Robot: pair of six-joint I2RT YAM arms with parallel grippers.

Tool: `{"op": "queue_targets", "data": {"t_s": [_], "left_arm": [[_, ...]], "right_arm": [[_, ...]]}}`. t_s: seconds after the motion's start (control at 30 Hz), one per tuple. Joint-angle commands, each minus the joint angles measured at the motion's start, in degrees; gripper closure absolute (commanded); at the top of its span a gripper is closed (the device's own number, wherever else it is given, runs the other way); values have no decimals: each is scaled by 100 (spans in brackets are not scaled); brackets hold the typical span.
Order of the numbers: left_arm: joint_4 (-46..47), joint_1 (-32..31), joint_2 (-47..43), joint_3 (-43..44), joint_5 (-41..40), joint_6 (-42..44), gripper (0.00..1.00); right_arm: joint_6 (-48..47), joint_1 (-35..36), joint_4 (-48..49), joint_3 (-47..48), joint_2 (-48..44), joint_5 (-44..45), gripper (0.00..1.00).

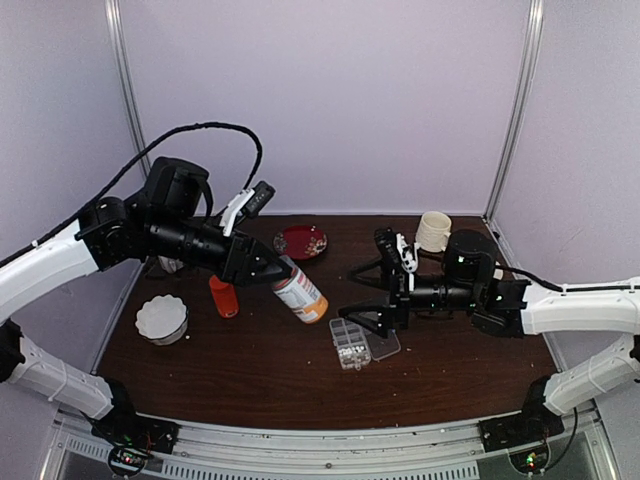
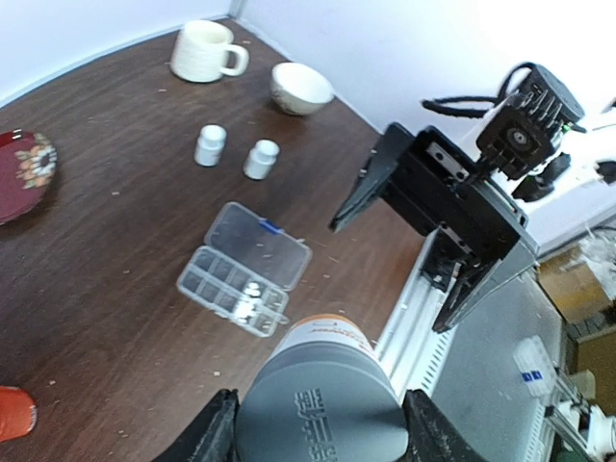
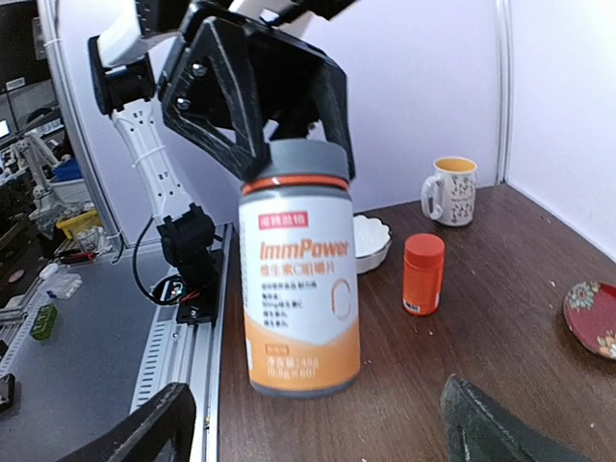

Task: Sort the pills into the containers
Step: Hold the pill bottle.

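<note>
Left claw (image 1: 272,274) pinches the tilted bottle (image 1: 303,295) by its grey cap, centre frame. Right claw (image 1: 355,293) is spread and empty alongside. Pills (image 2: 250,294) lie in the open box (image 2: 207,279), lower centre. Risk: a cap-only grip may slip, so the bottle drops and scatters pills over the bench (image 1: 260,370).

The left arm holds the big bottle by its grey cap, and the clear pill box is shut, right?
No: the pill box is open, its lid folded flat beside it, as the left wrist view shows. The left fingers do hold the bottle by its cap.
</note>
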Motion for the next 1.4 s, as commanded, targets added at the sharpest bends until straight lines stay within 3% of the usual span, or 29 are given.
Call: {"op": "queue_targets", "data": {"t_s": [0.0, 0.23, 0.43, 0.63, 0.9, 1.1, 1.2, 1.3, 1.37], "left_arm": [[691, -160, -100, 180, 598, 85, 79], [810, -350, -122, 208, 663, 45, 80], [894, -408, -206, 132, 621, 54, 82], [922, -410, -301, 38, 542, 62, 84], [963, -411, -389, -61, 514, 46, 84], [1048, -409, -401, -148, 482, 12, 84], [1057, -414, -406, -167, 442, 5, 84], [1065, -410, -426, -186, 380, -26, 85], [1074, -415, -448, -217, 264, -114, 85]], "right_arm": [[-475, 361, 225, 198, -172, 150, 8], [-908, 661, -388, 536, 26, 239, 8], [-983, 771, -851, 911, 293, 388, 16], [-971, 860, -980, 980, 367, 479, 18], [-897, 883, -970, 1007, 377, 500, 40], [-965, 940, -1066, 1148, 459, 522, 35], [-967, 954, -1112, 1220, 503, 511, 47], [-1005, 962, -1184, 1267, 539, 516, 69], [-1045, 971, -1226, 1290, 536, 554, 75]]}}
